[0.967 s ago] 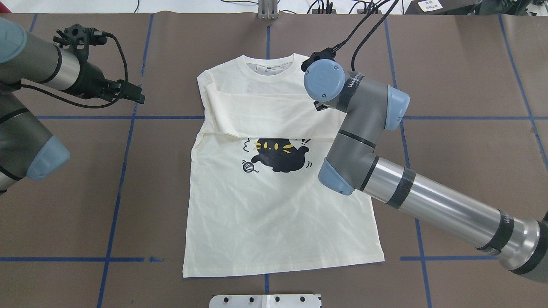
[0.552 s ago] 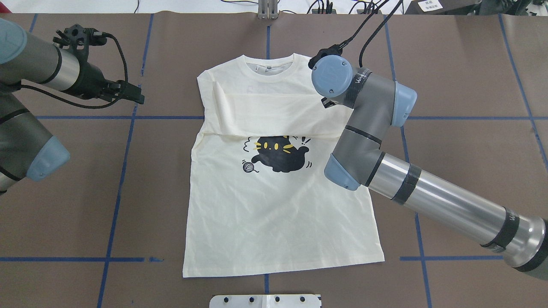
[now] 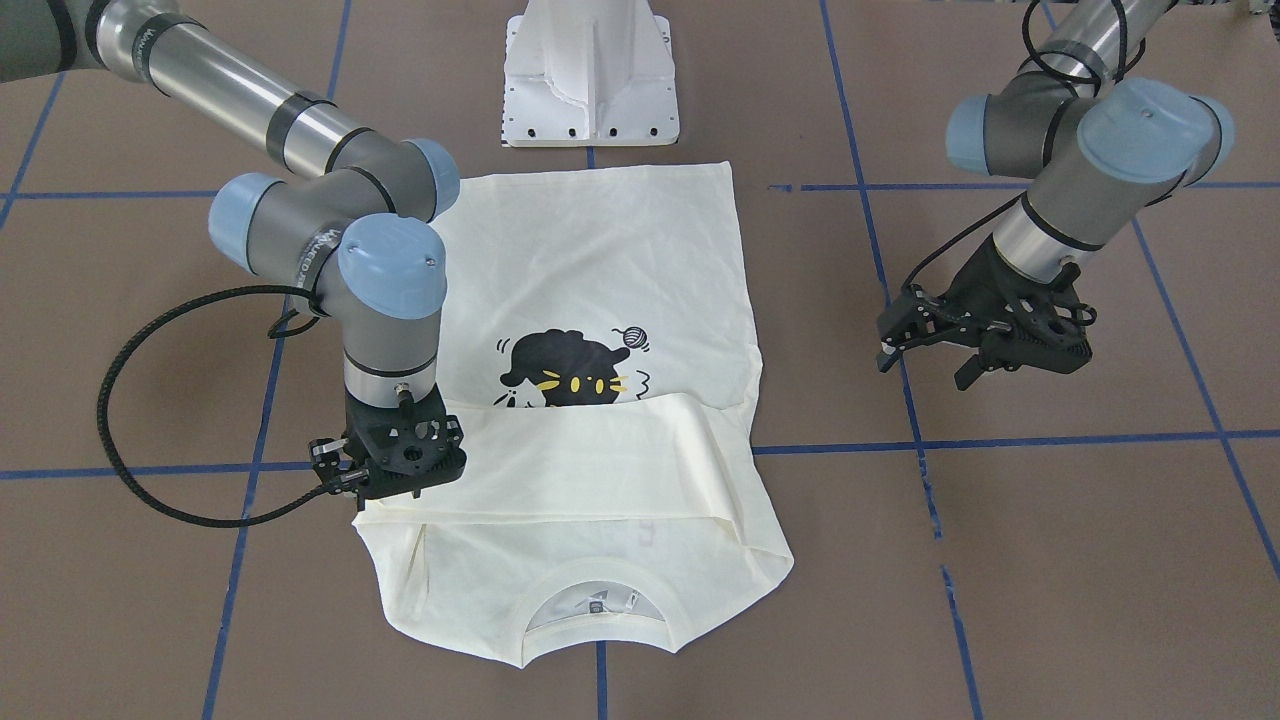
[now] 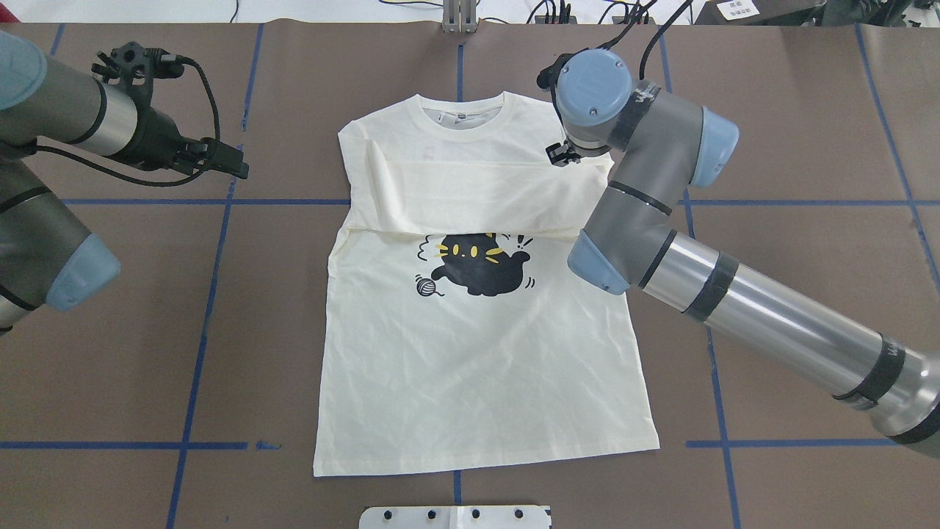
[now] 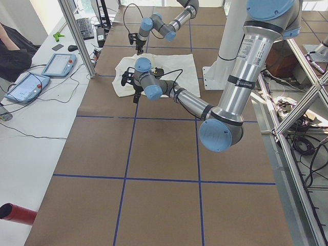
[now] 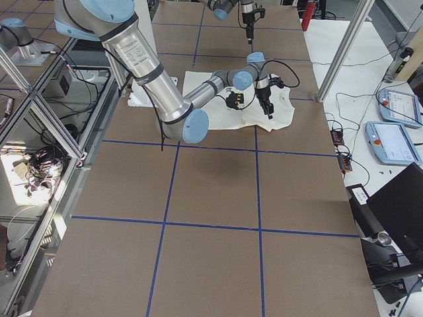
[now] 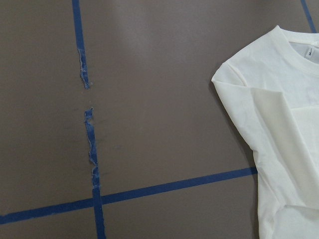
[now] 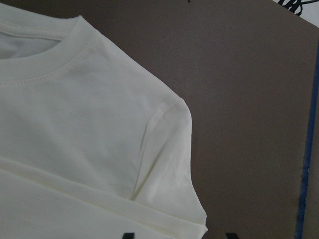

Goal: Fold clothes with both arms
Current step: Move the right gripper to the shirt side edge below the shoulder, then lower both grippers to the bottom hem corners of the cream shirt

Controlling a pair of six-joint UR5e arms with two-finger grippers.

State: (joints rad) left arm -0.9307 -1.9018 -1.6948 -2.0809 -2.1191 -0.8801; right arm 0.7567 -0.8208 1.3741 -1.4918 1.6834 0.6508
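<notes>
The cream shirt (image 4: 470,353) lies flat and print side up, its collar at the far side from the robot, and it also shows in the front-facing view (image 3: 600,260). Both sleeves are folded across the chest in a band (image 4: 477,198) just above the black cat print (image 4: 481,268). My right gripper (image 3: 400,482) points down over the shirt's right shoulder, at the end of that band. In the right wrist view its fingertips (image 8: 128,235) stand apart above the cloth, so it is open. My left gripper (image 4: 239,165) hovers open over bare table, left of the shirt.
The white pedestal base (image 3: 590,80) stands just behind the shirt's hem. Blue tape lines (image 4: 213,294) cross the brown table cover. Beyond the table's left end, a side bench holds teach pendants (image 5: 56,64).
My right wrist has moved only a little, staying near the shoulder. The folded sleeve band has barely shifted. The left arm has not moved.
</notes>
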